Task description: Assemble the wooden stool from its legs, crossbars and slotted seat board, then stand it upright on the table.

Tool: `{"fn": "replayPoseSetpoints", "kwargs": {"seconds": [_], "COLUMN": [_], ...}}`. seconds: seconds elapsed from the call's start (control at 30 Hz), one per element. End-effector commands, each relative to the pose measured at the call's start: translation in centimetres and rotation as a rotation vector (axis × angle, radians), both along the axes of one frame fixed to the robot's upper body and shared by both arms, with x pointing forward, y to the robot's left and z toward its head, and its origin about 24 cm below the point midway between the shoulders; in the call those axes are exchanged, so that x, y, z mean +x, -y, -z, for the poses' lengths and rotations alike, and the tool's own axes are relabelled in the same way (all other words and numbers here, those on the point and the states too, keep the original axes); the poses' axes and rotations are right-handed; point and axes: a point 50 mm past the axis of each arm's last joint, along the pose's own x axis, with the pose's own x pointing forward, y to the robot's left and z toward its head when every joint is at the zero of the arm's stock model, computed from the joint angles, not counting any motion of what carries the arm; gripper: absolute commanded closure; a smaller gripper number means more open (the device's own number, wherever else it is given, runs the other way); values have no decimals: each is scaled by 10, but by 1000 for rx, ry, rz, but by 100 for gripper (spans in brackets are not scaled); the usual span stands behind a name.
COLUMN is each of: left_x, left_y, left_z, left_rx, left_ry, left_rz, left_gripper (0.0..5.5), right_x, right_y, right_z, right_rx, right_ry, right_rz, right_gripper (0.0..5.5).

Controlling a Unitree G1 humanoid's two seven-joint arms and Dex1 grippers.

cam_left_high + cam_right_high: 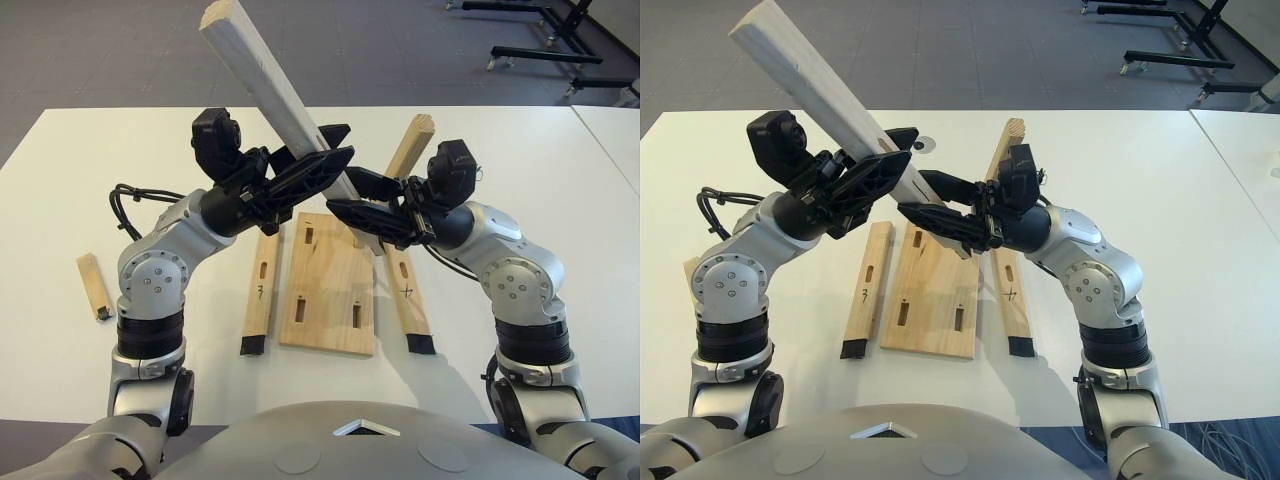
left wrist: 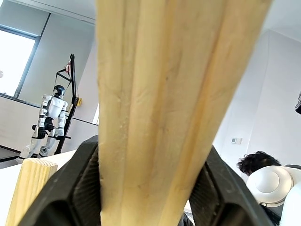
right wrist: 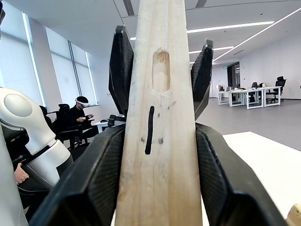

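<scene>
Top end of the held leg (image 1: 265, 65) meets the top edge in the left eye view. Its lower end sticks out below the right gripper (image 1: 342, 190). Both wrist views cut it off at top and bottom, so no end is visible there.

Far edge of the seat board (image 1: 330, 300) is partly covered by the right gripper and the held leg.

Far end of the left lying leg (image 1: 262, 295) sits under the left gripper (image 1: 345, 142).

Far end of the right lying leg (image 1: 412, 300) is behind the right gripper.

In the right eye view the short wooden piece (image 1: 95, 285) is mostly behind the left arm (image 1: 165, 255).

The pen marks (image 1: 259, 291) on the lying legs are small but readable.
</scene>
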Motion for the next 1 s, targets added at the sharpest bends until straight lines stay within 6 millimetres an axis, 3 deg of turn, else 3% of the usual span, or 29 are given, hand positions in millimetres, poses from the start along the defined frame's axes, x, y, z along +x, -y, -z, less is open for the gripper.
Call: {"fn": "replayPoseSetpoints", "kwargs": {"seconds": [0.03, 0.2, 0.33, 0.47, 0.57, 0.67, 0.8, 0.9, 1.0], "left_x": [0, 1, 3, 3, 11, 25, 41, 52, 58], "left_y": [-3, -6, -13, -34, -52, -73, -86, -85, -79], "left_z": [4, 5, 8, 13, 16, 23, 45, 65, 74], "left_rx": [8, 0, 18, 129, 265, 406, 508, 534, 429], "left_ry": [-8, -2, 23, 98, 192, 275, 322, 331, 328], "left_rz": [-14, -31, -104, -196, -285, -331, -396, -435, -425], "left_gripper": [346, 347, 347, 347, 347, 347, 347, 347, 347], "right_x": [-1, 1, 3, 8, 18, 30, 32, 30, 32], "right_y": [9, 26, 54, 75, 83, 84, 78, 75, 72], "right_z": [-2, -12, -44, -83, -99, -96, -91, -88, -85], "right_rx": [-21, 11, 147, 304, 365, 373, 355, 333, 316], "right_ry": [-1, 18, 85, 174, 200, 169, 166, 168, 158], "right_rz": [-6, 30, 96, 229, 349, 440, 435, 438, 429], "right_gripper": [251, 158, 158, 158, 158, 158, 158, 158, 158]}}
